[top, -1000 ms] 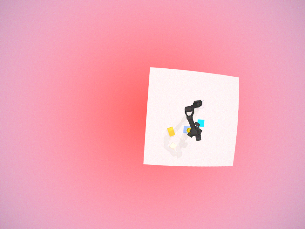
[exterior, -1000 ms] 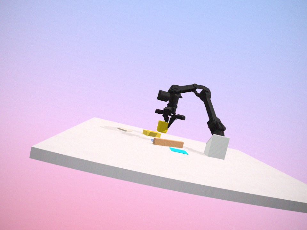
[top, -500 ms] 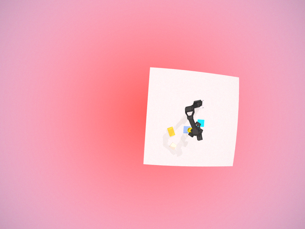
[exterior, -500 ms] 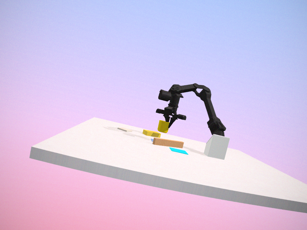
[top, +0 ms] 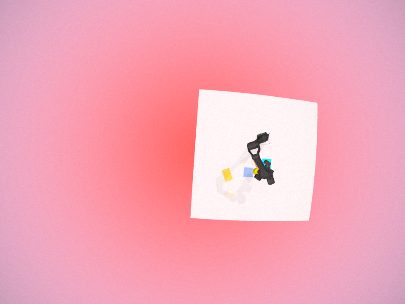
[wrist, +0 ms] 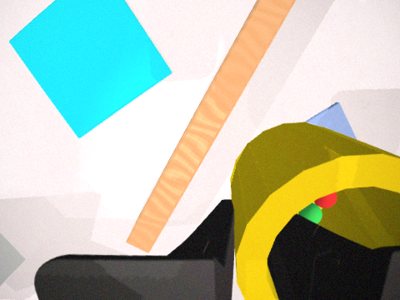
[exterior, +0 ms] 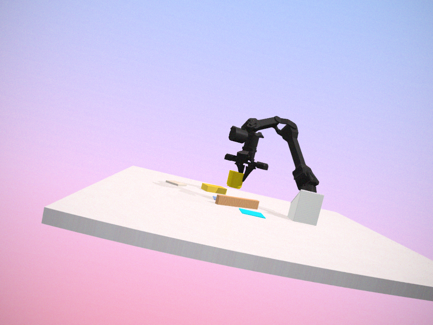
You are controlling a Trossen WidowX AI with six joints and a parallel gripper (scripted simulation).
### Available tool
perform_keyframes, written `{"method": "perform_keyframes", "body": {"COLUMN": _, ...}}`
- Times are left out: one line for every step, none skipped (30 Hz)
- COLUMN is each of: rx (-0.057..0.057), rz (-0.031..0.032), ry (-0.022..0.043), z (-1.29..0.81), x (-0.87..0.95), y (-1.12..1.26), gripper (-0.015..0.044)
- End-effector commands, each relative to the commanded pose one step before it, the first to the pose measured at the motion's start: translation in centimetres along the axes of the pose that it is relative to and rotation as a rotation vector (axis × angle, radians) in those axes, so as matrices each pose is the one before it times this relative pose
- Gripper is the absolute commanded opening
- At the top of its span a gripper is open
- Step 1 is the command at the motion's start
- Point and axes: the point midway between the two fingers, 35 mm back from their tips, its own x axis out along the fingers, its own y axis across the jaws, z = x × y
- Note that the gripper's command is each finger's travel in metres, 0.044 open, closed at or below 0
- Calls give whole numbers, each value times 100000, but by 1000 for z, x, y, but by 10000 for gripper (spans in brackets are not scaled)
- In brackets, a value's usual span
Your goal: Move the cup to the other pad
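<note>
Clamped on the yellow cup (exterior: 235, 178), my hand (exterior: 245, 174) holds it in the air above the table (exterior: 140, 224), with its fingers pointing down. The cup hangs upright or nearly so, and its bottom does not touch anything. In the wrist view I look into its mouth and see a red marble (wrist: 326, 200) and a green marble (wrist: 311, 214) inside, touching each other.

Under the cup, partly hidden by it, lies the pale blue pad (wrist: 333, 118); only one corner of it shows in the wrist view. The cyan pad (wrist: 89, 62) lies flat on the table, apart from the blue one. Between the two pads stands a long orange wooden bar (wrist: 208, 121) on its narrow side. In the top view the cup (top: 255, 171) is just beside the blue pad (top: 247, 172), on the side toward the cyan pad (top: 266, 161).

Farther toward the left edge of the table in the top view lies a yellow block (top: 227, 174), and near it a thin cream tile (top: 229, 193). My arm (exterior: 295, 146) rises from behind a white box (exterior: 306, 208) that stands on the table.
</note>
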Motion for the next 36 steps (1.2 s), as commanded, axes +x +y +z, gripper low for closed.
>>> {"method": "perform_keyframes", "body": {"rx": -506, "rz": 975, "ry": 719, "z": 624, "x": 206, "y": 1196, "gripper": 0}}
{"method": "perform_keyframes", "body": {"rx": -1, "rz": 14, "ry": -11, "z": 152, "x": -24, "y": 215, "gripper": 0}}
{"method": "perform_keyframes", "body": {"rx": -1, "rz": 14, "ry": -11, "z": 152, "x": -23, "y": 216, "gripper": 0}}
{"method": "perform_keyframes", "body": {"rx": -2, "rz": 13, "ry": -11, "z": 151, "x": -23, "y": 217, "gripper": 0}}
{"method": "perform_keyframes", "body": {"rx": -2, "rz": 13, "ry": -11, "z": 151, "x": -22, "y": 217, "gripper": 0}}
{"method": "perform_keyframes", "body": {"rx": -2, "rz": 13, "ry": -11, "z": 151, "x": -22, "y": 218, "gripper": 0}}
{"method": "perform_keyframes", "body": {"rx": -3, "rz": 13, "ry": -11, "z": 150, "x": -21, "y": 218, "gripper": 0}}
{"method": "perform_keyframes", "body": {"rx": -3, "rz": 13, "ry": -11, "z": 150, "x": -20, "y": 218, "gripper": 0}}
{"method": "perform_keyframes", "body": {"rx": -3, "rz": 13, "ry": -11, "z": 150, "x": -20, "y": 219, "gripper": 0}}
{"method": "perform_keyframes", "body": {"rx": -3, "rz": 12, "ry": -11, "z": 150, "x": -19, "y": 219, "gripper": 0}}
{"method": "perform_keyframes", "body": {"rx": -3, "rz": 12, "ry": -11, "z": 150, "x": -18, "y": 219, "gripper": 0}}
{"method": "perform_keyframes", "body": {"rx": -3, "rz": 12, "ry": -11, "z": 149, "x": -18, "y": 219, "gripper": 0}}
{"method": "perform_keyframes", "body": {"rx": -3, "rz": 12, "ry": -11, "z": 149, "x": -17, "y": 220, "gripper": 0}}
{"method": "perform_keyframes", "body": {"rx": -3, "rz": 12, "ry": -11, "z": 149, "x": -17, "y": 220, "gripper": 0}}
{"method": "perform_keyframes", "body": {"rx": -3, "rz": 12, "ry": -11, "z": 149, "x": -16, "y": 220, "gripper": 0}}
{"method": "perform_keyframes", "body": {"rx": -3, "rz": 12, "ry": -11, "z": 148, "x": -15, "y": 221, "gripper": 0}}
{"method": "perform_keyframes", "body": {"rx": -3, "rz": 12, "ry": -11, "z": 148, "x": -14, "y": 221, "gripper": 0}}
{"method": "perform_keyframes", "body": {"rx": -3, "rz": 12, "ry": -11, "z": 148, "x": -14, "y": 222, "gripper": 0}}
{"method": "perform_keyframes", "body": {"rx": -3, "rz": 12, "ry": -11, "z": 147, "x": -13, "y": 222, "gripper": 0}}
{"method": "perform_keyframes", "body": {"rx": -3, "rz": 12, "ry": -11, "z": 147, "x": -12, "y": 222, "gripper": 0}}
{"method": "perform_keyframes", "body": {"rx": -3, "rz": 12, "ry": -11, "z": 146, "x": -11, "y": 223, "gripper": 0}}
{"method": "perform_keyframes", "body": {"rx": -3, "rz": 12, "ry": -11, "z": 146, "x": -11, "y": 223, "gripper": 0}}
{"method": "perform_keyframes", "body": {"rx": -3, "rz": 12, "ry": -11, "z": 145, "x": -10, "y": 224, "gripper": 0}}
{"method": "perform_keyframes", "body": {"rx": -3, "rz": 12, "ry": -11, "z": 145, "x": -9, "y": 224, "gripper": 0}}
{"method": "perform_keyframes", "body": {"rx": -3, "rz": 12, "ry": -11, "z": 144, "x": -8, "y": 225, "gripper": 0}}
{"method": "perform_keyframes", "body": {"rx": -3, "rz": 12, "ry": -11, "z": 144, "x": -7, "y": 225, "gripper": 0}}
{"method": "perform_keyframes", "body": {"rx": -3, "rz": 12, "ry": -11, "z": 143, "x": -6, "y": 226, "gripper": 0}}
{"method": "perform_keyframes", "body": {"rx": -3, "rz": 12, "ry": -11, "z": 142, "x": -5, "y": 227, "gripper": 0}}
{"method": "perform_keyframes", "body": {"rx": -3, "rz": 12, "ry": -11, "z": 141, "x": -4, "y": 227, "gripper": 0}}
{"method": "perform_keyframes", "body": {"rx": -3, "rz": 12, "ry": -12, "z": 141, "x": -3, "y": 228, "gripper": 0}}
{"method": "perform_keyframes", "body": {"rx": -3, "rz": 12, "ry": -12, "z": 140, "x": -2, "y": 229, "gripper": 0}}
{"method": "perform_keyframes", "body": {"rx": -3, "rz": 12, "ry": -12, "z": 139, "x": 0, "y": 229, "gripper": 0}}
{"method": "perform_keyframes", "body": {"rx": -3, "rz": 12, "ry": -12, "z": 137, "x": 1, "y": 230, "gripper": 0}}
{"method": "perform_keyframes", "body": {"rx": -3, "rz": 12, "ry": -12, "z": 136, "x": 2, "y": 231, "gripper": 0}}
{"method": "perform_keyframes", "body": {"rx": -3, "rz": 12, "ry": -12, "z": 135, "x": 4, "y": 232, "gripper": 0}}
{"method": "perform_keyframes", "body": {"rx": -3, "rz": 12, "ry": -12, "z": 134, "x": 5, "y": 233, "gripper": 0}}
